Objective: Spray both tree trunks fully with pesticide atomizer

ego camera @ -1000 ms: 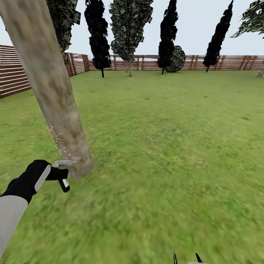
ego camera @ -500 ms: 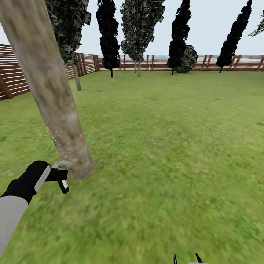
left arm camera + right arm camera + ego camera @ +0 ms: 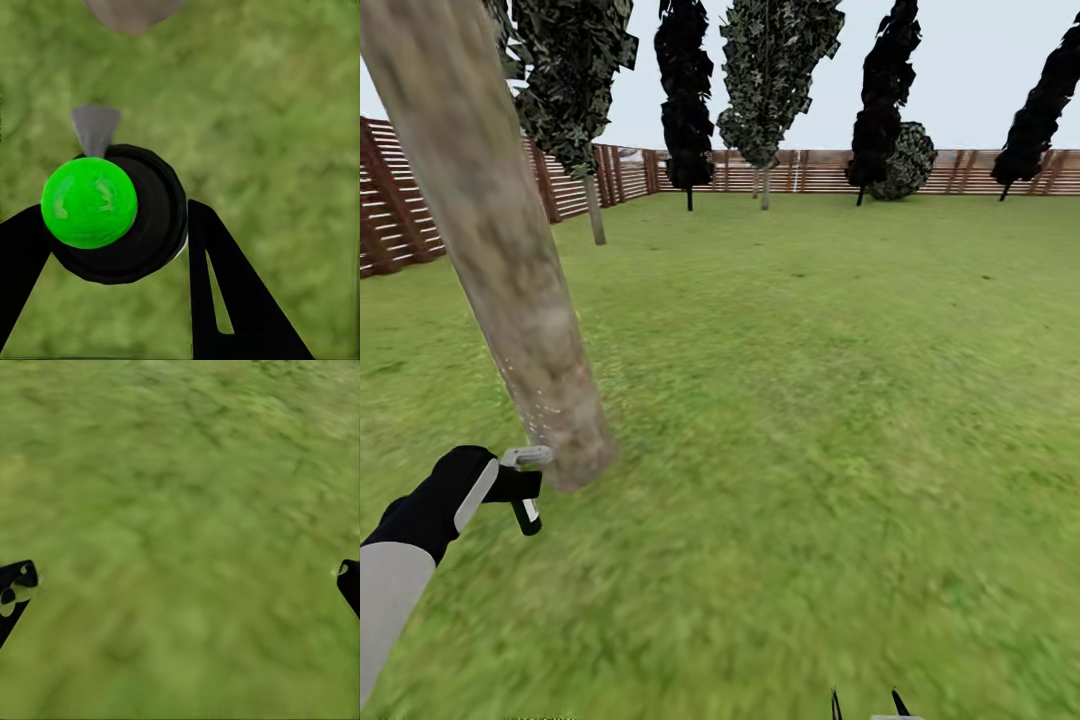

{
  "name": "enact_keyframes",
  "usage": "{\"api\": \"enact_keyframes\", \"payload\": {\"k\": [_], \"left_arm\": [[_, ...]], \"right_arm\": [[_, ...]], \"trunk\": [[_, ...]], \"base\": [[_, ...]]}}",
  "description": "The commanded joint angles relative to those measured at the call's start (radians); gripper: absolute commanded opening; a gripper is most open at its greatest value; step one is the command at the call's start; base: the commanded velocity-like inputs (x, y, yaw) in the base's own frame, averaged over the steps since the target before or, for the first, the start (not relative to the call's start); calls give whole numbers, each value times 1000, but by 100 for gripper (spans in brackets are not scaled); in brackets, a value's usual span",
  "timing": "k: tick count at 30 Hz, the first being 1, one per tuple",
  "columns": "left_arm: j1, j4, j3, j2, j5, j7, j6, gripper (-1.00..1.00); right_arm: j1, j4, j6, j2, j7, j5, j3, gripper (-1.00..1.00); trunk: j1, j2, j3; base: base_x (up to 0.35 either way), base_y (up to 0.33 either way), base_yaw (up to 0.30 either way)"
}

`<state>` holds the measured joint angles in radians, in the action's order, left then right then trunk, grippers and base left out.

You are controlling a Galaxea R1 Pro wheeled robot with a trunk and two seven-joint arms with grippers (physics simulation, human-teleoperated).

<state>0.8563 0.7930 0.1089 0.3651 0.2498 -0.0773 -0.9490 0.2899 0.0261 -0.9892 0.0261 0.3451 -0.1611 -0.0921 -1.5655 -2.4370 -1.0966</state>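
The pesticide atomizer (image 3: 526, 488) is sitting at about eight o'clock in the head view, gripped in the left gripper (image 3: 510, 486), its pale spray head pointing at the foot of the leaning tree trunk (image 3: 500, 250) just beside it. In the left wrist view the bottle (image 3: 120, 214) is being pinched between the black fingers (image 3: 232, 300), so those jaws are closed on it, with its grey nozzle aimed at the trunk base across the grass.

A few whitish specks of pesticide (image 3: 525, 400) are clinging to the lower bark. Against the views of a second and half a second ago, the specks in the air are thinning, and the whole scene is sliding rightward: the fence (image 3: 400, 200) and the dark background trees are shifting across the view, which reads as the camera turning rather than anything moving. The atomizer is hanging slightly lower than it was.

I judge that the spraying of this trunk is pausing or being re-aimed, with most of the upper bark showing no specks yet.

The right gripper (image 3: 180, 585) is hanging over the lawn (image 3: 840, 420) at five o'clock, its jaws spread wide and carrying nothing.
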Motion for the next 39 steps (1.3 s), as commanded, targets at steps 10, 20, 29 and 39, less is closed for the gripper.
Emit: {"api": "enact_keyframes", "payload": {"k": [10,20,29,39], "left_arm": [[-7,0,-2,-2,-1,2,12,-100],[-48,0,-26,-1,-9,4,13,-100],[-48,9,-28,-2,-8,42,13,-100],[-48,7,-26,-2,-8,42,13,-100]], "right_arm": [[0,0,-2,-1,0,0,0,100],[0,0,0,0,0,0,0,100],[0,0,0,0,0,0,0,100],[0,0,0,0,0,0,0,100]], "trunk": [[0,0,0],[0,0,0],[0,0,0],[0,0,0]], "base": [[113,-263,105],[132,-261,176],[171,-250,28],[179,-242,258]]}}
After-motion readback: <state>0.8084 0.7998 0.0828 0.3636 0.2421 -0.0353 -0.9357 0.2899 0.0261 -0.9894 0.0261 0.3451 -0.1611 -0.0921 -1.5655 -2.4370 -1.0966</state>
